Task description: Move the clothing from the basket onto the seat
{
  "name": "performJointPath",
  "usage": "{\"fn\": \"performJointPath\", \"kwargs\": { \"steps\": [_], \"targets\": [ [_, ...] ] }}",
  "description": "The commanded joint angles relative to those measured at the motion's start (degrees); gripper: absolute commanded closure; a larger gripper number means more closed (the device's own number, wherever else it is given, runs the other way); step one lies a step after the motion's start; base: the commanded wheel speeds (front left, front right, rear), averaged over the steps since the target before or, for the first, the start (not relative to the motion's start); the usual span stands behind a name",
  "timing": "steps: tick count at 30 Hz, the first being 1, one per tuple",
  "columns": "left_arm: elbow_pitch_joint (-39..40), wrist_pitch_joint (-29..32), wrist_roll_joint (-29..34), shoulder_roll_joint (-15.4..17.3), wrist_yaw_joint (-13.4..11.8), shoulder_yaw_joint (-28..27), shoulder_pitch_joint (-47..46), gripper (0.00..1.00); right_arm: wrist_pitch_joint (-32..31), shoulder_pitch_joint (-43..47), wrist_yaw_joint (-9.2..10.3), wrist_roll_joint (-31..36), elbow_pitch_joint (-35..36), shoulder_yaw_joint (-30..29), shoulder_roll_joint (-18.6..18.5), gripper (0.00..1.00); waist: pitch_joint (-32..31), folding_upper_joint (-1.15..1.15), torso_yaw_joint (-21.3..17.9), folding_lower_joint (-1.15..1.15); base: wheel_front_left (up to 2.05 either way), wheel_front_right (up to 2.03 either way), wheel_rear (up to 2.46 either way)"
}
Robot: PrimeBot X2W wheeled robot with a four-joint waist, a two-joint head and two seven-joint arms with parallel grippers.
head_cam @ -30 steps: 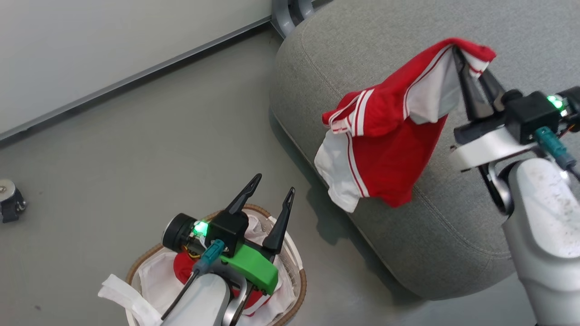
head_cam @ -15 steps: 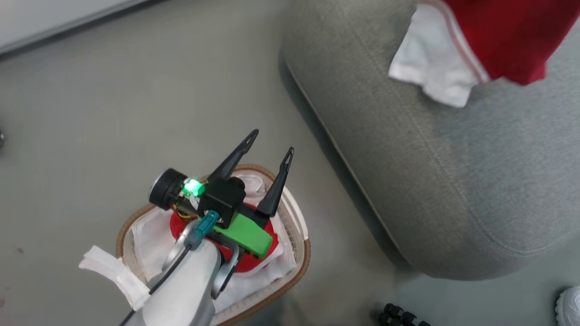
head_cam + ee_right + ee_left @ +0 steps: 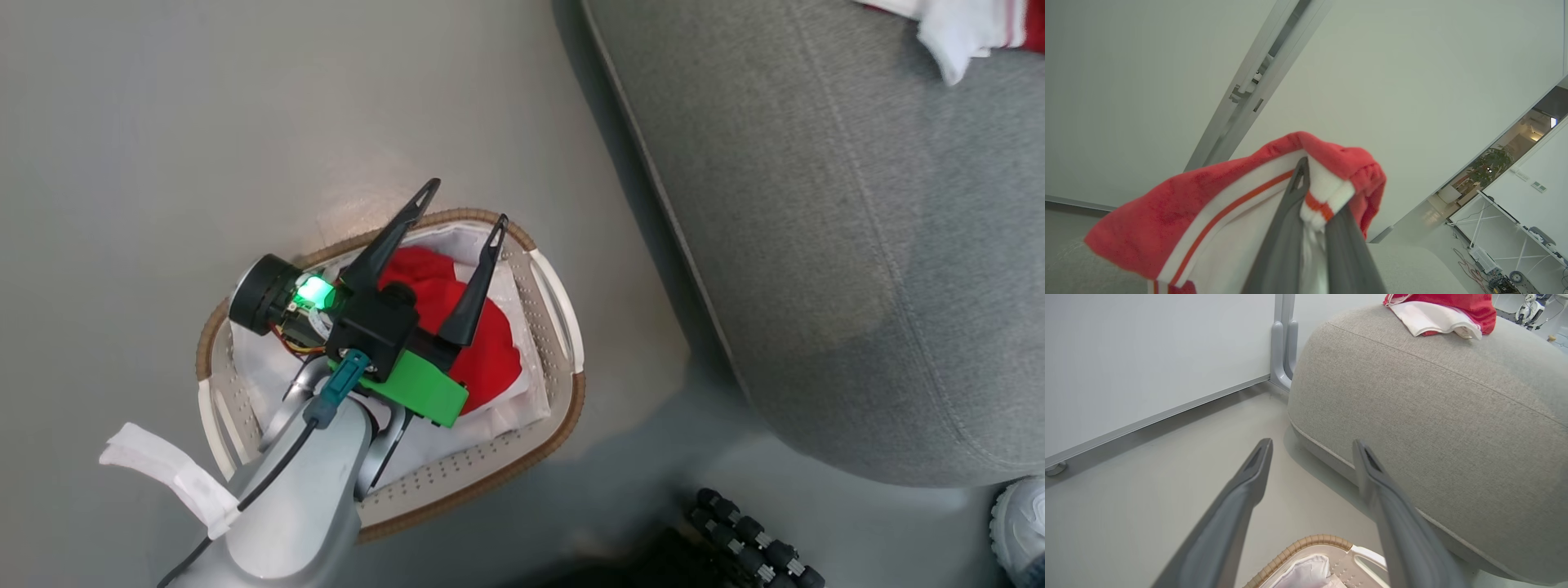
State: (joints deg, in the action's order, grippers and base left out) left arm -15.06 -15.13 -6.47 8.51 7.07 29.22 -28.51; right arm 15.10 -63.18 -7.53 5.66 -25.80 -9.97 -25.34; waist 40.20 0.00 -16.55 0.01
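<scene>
Grey seat (image 3: 857,245) at right; basket (image 3: 490,482) on floor beside it; jersey (image 3: 1208,204) rests on seat top, a fold pinched between closed right fingers (image 3: 1316,192); plain red garment (image 3: 494,359) lies in basket, below left fingers (image 3: 464,204), spread wide, holding nothing

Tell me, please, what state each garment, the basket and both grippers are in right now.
jersey: clamped by the right gripper, lower part resting on the seat.
plain red garment: crumpled inside the basket.
basket: upright on the floor, white lining inside.
left gripper: open, empty, above the basket.
right gripper: shut on the jersey.
</scene>
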Motion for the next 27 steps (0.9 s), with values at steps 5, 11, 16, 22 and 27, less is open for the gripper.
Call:
{"fn": "performJointPath", "kwargs": {
  "steps": [5,11,16,22,27],
  "targets": [
    [0.38,-0.03,0.54,0.65,-0.18,-0.16,-1.48,0.00,0.10,6.17,0.08,1.46,-4.42,-0.70,3.76,1.00,4.16,0.00,2.45,-0.01,0.00,0.00,0.00],
    [0.49,-0.03,0.13,0.99,-0.44,-0.75,-1.04,0.00,0.10,10.68,0.08,1.33,-7.78,-2.07,7.17,1.00,3.65,0.00,2.54,-0.01,0.00,0.00,0.00],
    [0.03,-0.03,-0.10,1.12,-0.59,-1.01,-0.40,0.00,0.10,13.32,0.08,1.82,-7.17,-3.05,9.64,0.69,2.71,0.00,2.12,-0.01,0.00,0.00,0.00],
    [-0.76,-0.03,-0.57,0.29,-0.50,-0.91,0.69,0.00,0.10,17.17,0.08,1.95,-4.65,-3.52,11.90,0.00,0.17,0.00,2.08,-0.01,0.00,0.00,0.00],
    [-1.30,-0.03,-1.78,-0.71,-0.44,-1.75,2.26,0.00,0.10,21.96,0.08,1.60,-1.33,-2.36,13.00,0.00,-4.38,0.00,2.44,-0.01,0.00,0.00,0.00]
  ]
}}
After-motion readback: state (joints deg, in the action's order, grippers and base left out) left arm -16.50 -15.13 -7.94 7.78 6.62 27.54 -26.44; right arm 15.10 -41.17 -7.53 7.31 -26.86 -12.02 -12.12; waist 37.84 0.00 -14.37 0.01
